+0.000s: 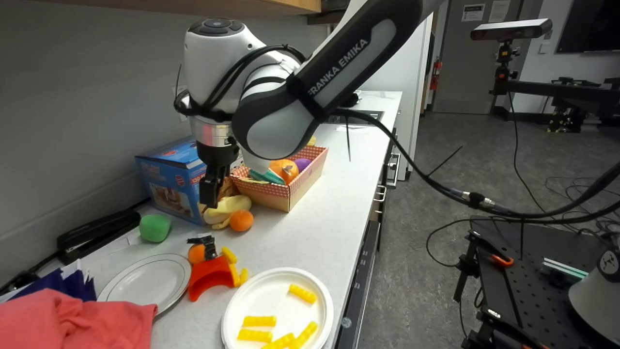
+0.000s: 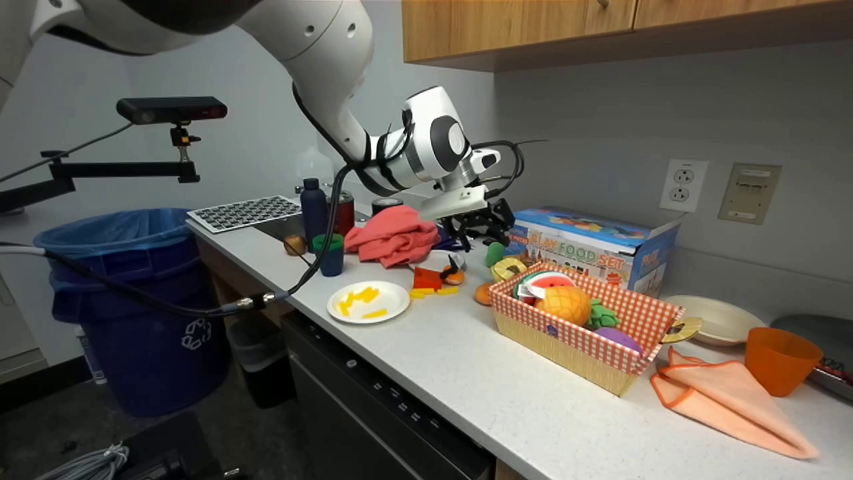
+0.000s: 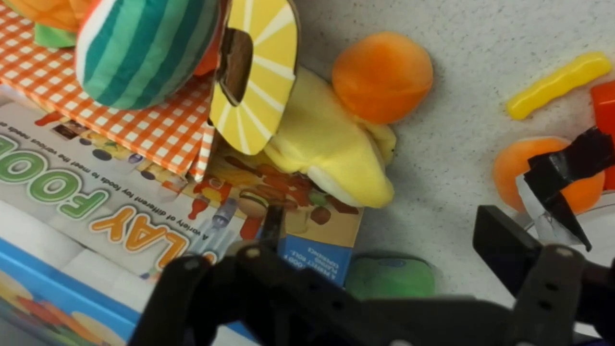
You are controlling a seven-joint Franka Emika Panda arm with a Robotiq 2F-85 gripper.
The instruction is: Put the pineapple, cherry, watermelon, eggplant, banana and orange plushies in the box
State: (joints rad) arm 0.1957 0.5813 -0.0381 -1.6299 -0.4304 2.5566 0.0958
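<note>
Fingers [image 3: 504,250] spread wide, nothing in their grip, a broad gap between them and no contact showing in the wrist view! Below them, down on the desk [image 3: 461,29], sits the green ball [image 3: 391,278], not on the list, and near it lies the banana [image 3: 331,144], just past the end of the box [image 3: 161,127]. Right up beside that, touching or nearly so, is the orange [image 3: 383,77], and these two look like the business left, with either a fair bet for the next pick. The blue carton [image 3: 120,202] stands alongside the box, so a reach for the banana could well bump its corner. Now over to the box itself, and that's a healthy haul: watermelon [image 3: 144,53] in, pineapple [image 2: 563,305] in, and in both exterior views the eggplant [image 2: 618,338] shows its purple back in there too. Half the list is home, then! And the cherry? Hard to call: a patch of red [image 3: 207,62] shows beside the watermelon, but whether that is the cherry peeking out or something else altogether cannot be told.
</note>
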